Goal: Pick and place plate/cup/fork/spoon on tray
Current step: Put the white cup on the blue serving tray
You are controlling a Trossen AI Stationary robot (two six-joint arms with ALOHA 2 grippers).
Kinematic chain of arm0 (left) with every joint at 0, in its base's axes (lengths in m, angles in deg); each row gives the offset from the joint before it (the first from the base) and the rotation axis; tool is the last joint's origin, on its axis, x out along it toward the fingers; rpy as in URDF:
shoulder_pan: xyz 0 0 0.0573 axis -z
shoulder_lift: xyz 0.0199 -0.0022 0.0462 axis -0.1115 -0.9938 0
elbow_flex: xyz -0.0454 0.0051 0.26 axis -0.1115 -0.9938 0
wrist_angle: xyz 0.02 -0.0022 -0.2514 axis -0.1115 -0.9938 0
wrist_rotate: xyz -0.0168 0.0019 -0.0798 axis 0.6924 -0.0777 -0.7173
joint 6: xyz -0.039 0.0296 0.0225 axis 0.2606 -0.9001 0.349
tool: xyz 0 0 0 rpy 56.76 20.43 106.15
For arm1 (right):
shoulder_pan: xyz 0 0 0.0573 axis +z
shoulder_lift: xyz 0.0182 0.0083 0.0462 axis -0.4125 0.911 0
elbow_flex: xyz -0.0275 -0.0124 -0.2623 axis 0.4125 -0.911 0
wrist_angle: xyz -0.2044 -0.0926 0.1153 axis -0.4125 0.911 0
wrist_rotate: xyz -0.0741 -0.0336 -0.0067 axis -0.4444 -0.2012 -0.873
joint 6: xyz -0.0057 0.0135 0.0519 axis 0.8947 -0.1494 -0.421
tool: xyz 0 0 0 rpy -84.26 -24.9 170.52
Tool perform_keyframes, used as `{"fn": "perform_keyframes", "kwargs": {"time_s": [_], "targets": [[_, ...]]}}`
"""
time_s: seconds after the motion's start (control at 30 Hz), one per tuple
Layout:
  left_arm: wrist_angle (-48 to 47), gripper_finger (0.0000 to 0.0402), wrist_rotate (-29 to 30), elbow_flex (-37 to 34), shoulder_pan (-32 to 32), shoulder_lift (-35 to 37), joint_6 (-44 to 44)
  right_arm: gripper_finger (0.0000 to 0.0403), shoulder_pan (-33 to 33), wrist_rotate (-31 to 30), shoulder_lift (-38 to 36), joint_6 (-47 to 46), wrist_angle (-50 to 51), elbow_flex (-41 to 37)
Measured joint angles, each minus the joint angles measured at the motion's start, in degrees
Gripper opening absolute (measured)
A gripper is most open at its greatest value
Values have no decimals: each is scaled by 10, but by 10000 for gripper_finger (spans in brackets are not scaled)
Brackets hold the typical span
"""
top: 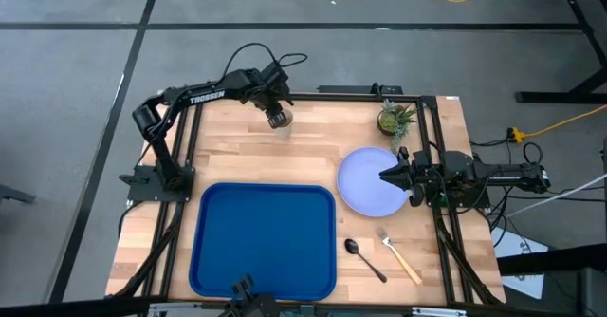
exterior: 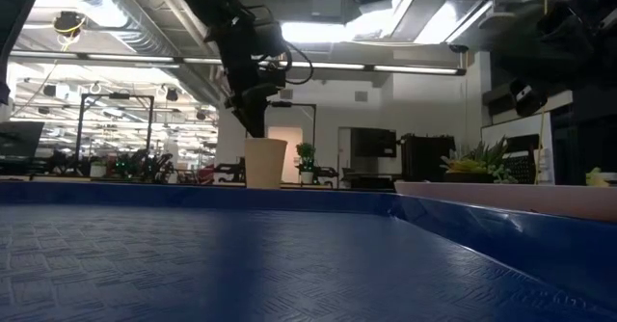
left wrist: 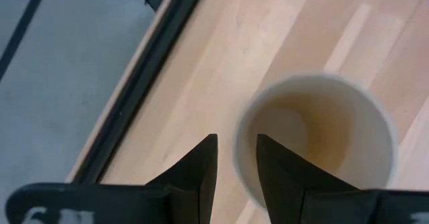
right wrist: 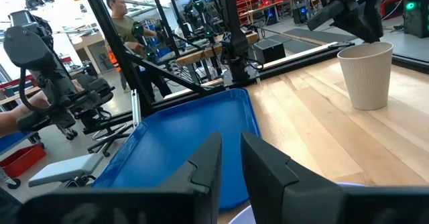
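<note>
The tan cup [top: 278,119] stands upright on the wooden table near its far edge; it also shows in the low view [exterior: 265,162] and the right wrist view [right wrist: 366,75]. My left gripper [left wrist: 236,153] comes down on the cup from above, open, one finger inside and one outside the rim. The lavender-white plate [top: 365,184] lies flat at the right. My right gripper [top: 384,176] hovers over it, fingers slightly open, pointing toward the table's left. The blue tray [top: 266,241] lies at the front. The dark spoon [top: 363,258] and the tan-handled fork [top: 402,259] lie right of the tray. My left gripper straddles the cup's wall at the rim [left wrist: 240,140], pointing down. One finger [left wrist: 278,174] is inside the cup and the other [left wrist: 201,170] is outside. A strip of table shows between the outer finger and the rim. I cannot tell whether the inner finger touches the wall.
A small pot with a green plant [top: 395,118] stands at the far right, just beyond the plate. Bare wood lies between the cup and the tray. A person [right wrist: 120,23] stands in the room beyond the table's left side.
</note>
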Motion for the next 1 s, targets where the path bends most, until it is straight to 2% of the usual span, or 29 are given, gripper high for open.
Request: {"fn": "perform_keyframes", "kwargs": {"time_s": [0.2,1.0], "targets": [[-6,96,18,-1,4,0,3,62,0,0,0,0,0,0],[0,95,28,-24,21,-21,32,62,0,1,0,-26,-1,0]]}}
